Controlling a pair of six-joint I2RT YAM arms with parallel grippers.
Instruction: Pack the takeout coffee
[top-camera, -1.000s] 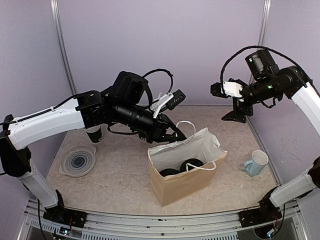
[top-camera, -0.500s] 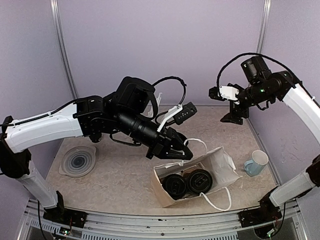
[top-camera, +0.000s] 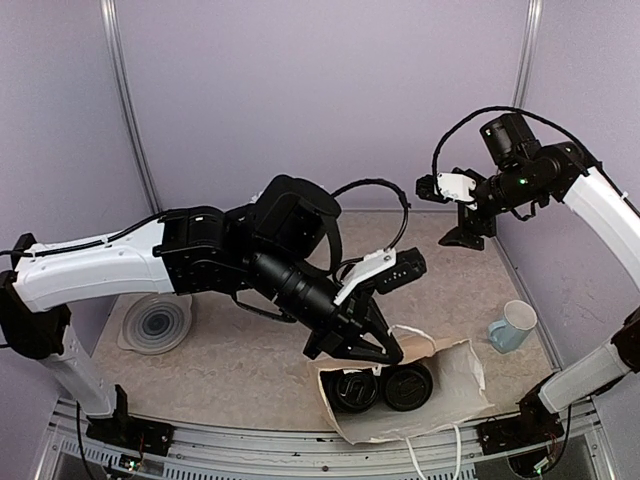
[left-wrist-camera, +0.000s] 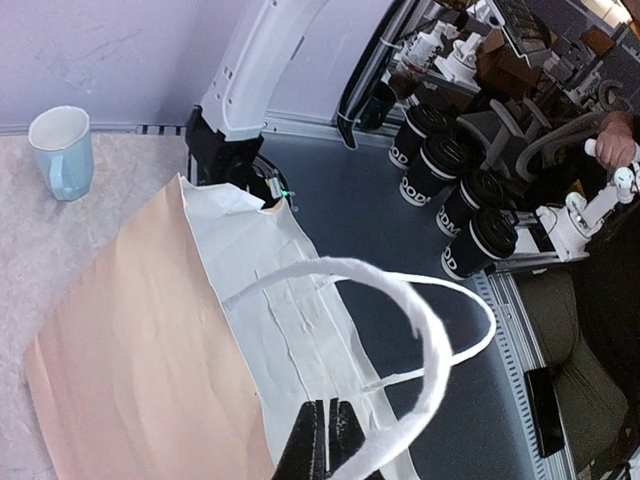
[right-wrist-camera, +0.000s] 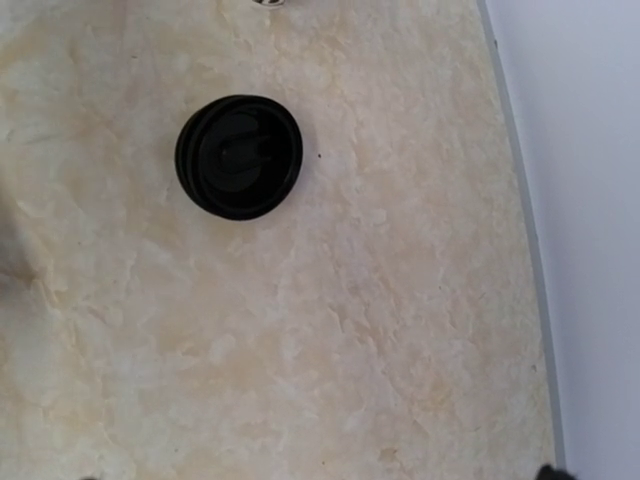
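Above the tipped bag, left hand pinches its handle; right hand open and empty.

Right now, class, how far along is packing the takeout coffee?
Done: two lidded cups sit inside the paper bag. In hand: the left gripper pinches the bag handle, the bag tilted. Left: one black-lidded cup stands on the table beneath the open, empty right gripper.

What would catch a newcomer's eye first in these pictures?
Low at centre, the left claw pinches the white handle of the bag, which lies tipped toward the near edge. Two black-lidded cups show in its mouth, and a mug stands to its right.
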